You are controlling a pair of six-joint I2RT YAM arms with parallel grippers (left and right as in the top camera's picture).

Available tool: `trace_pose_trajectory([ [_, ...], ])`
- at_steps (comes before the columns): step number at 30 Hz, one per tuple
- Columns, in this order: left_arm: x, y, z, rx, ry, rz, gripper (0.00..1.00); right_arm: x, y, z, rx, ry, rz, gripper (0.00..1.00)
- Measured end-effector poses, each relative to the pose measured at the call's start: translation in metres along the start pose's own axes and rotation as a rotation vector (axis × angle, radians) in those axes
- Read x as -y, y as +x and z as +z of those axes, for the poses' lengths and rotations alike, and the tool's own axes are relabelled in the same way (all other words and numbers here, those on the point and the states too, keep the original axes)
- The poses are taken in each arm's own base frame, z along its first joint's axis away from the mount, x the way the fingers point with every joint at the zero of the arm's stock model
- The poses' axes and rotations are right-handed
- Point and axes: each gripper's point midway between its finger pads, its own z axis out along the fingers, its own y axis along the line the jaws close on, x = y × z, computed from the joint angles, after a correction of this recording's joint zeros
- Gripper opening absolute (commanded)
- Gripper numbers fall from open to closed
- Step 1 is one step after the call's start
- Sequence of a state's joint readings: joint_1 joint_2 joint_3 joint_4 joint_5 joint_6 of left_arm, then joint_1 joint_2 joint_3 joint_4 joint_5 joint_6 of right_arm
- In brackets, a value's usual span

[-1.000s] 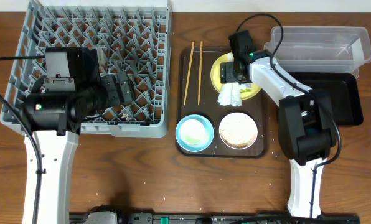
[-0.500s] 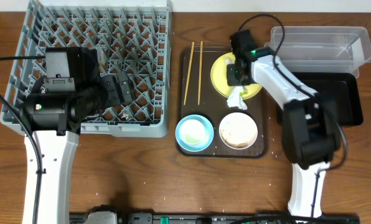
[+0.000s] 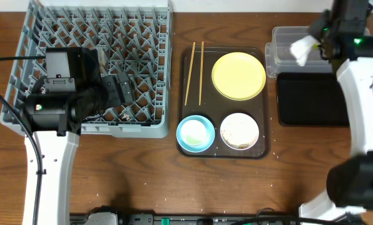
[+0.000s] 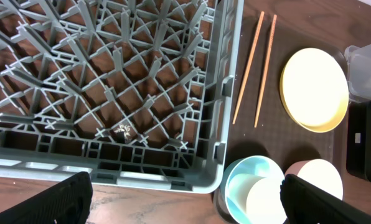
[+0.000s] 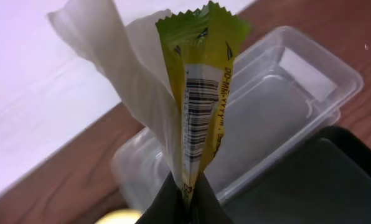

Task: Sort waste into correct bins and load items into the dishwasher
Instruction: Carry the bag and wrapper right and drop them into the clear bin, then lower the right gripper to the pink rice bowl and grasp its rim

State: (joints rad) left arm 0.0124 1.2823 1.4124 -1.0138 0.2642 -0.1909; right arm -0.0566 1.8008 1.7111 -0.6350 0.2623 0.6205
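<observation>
Napkin (with wrapper) now over clear tub.

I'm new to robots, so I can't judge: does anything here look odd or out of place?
Yes: the right pincer grips two kinds of waste at once, a white napkin and a green-yellow wrapper, pinched together above the clear tub. Sorting would probably want them apart.

Glossy wrapper — napkin likely paper — tub clear plastic.
</observation>
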Motion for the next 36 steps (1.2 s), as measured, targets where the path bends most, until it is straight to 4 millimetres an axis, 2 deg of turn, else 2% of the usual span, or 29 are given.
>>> trace_pose_trajectory([
  [2, 0.000, 0.000, 0.000, 0.000, 0.000, 0.000, 0.98, 0.013, 0.006, 0.037, -0.009, 0.040, 0.042, 0.01],
  [6, 0.000, 0.000, 0.000, 0.001, 0.000, 0.000, 0.98, 0.021, 0.028, 0.083, -0.040, 0.072, 0.057, 0.04],
  [8, 0.000, 0.000, 0.000, 0.000, 0.000, 0.000, 0.98, 0.027, 0.047, 0.106, -0.073, 0.093, 0.050, 0.24],
  [9, 0.000, 0.000, 0.000, 0.000, 0.000, 0.000, 0.97, 0.028, 0.052, 0.112, -0.081, 0.096, 0.048, 0.39],
  [11, 0.000, 0.000, 0.000, 0.000, 0.000, 0.000, 0.98, 0.031, 0.059, 0.120, -0.095, 0.105, 0.044, 0.75],
  [12, 0.000, 0.000, 0.000, 0.000, 0.000, 0.000, 0.98, 0.031, 0.060, 0.120, -0.096, 0.106, 0.039, 0.83],
  [14, 0.000, 0.000, 0.000, 0.000, 0.000, 0.000, 0.98, 0.030, 0.058, 0.120, -0.088, 0.100, 0.019, 0.90],
  [18, 0.000, 0.000, 0.000, 0.000, 0.000, 0.000, 0.98, 0.029, 0.054, 0.113, -0.091, 0.094, -0.068, 0.92],
  [20, 0.000, 0.000, 0.000, 0.000, 0.000, 0.000, 0.98, 0.028, 0.050, 0.102, -0.099, 0.086, -0.116, 0.91],
  [23, 0.000, -0.001, 0.000, 0.001, 0.000, 0.000, 0.98, 0.016, 0.033, 0.053, -0.115, 0.004, -0.185, 0.85],
  [24, 0.000, 0.000, 0.000, 0.001, 0.000, 0.000, 0.98, 0.012, 0.031, 0.033, -0.132, -0.029, -0.199, 0.80],
  [25, 0.000, 0.000, 0.000, 0.000, 0.000, 0.000, 0.98, 0.003, 0.027, -0.003, -0.150, -0.098, -0.216, 0.80],
  [26, 0.000, 0.000, 0.000, -0.001, 0.000, 0.000, 0.98, -0.001, 0.027, -0.026, -0.168, -0.134, -0.225, 0.80],
  [27, 0.000, 0.000, 0.000, 0.001, 0.000, 0.000, 0.98, -0.004, 0.032, -0.050, -0.195, -0.166, -0.241, 0.80],
  [30, 0.000, 0.000, 0.000, 0.000, 0.000, 0.000, 0.98, -0.019, 0.058, -0.097, -0.275, -0.240, -0.300, 0.81],
  [32, 0.000, 0.000, 0.000, 0.000, 0.000, 0.000, 0.98, -0.029, 0.082, -0.115, -0.344, -0.274, -0.350, 0.81],
  [34, 0.000, 0.000, 0.000, 0.000, 0.000, 0.000, 0.98, -0.039, 0.124, -0.127, -0.460, -0.286, -0.430, 0.81],
  [36, 0.000, 0.000, 0.000, 0.000, 0.000, 0.000, 0.98, -0.040, 0.141, -0.131, -0.504, -0.275, -0.469, 0.81],
])
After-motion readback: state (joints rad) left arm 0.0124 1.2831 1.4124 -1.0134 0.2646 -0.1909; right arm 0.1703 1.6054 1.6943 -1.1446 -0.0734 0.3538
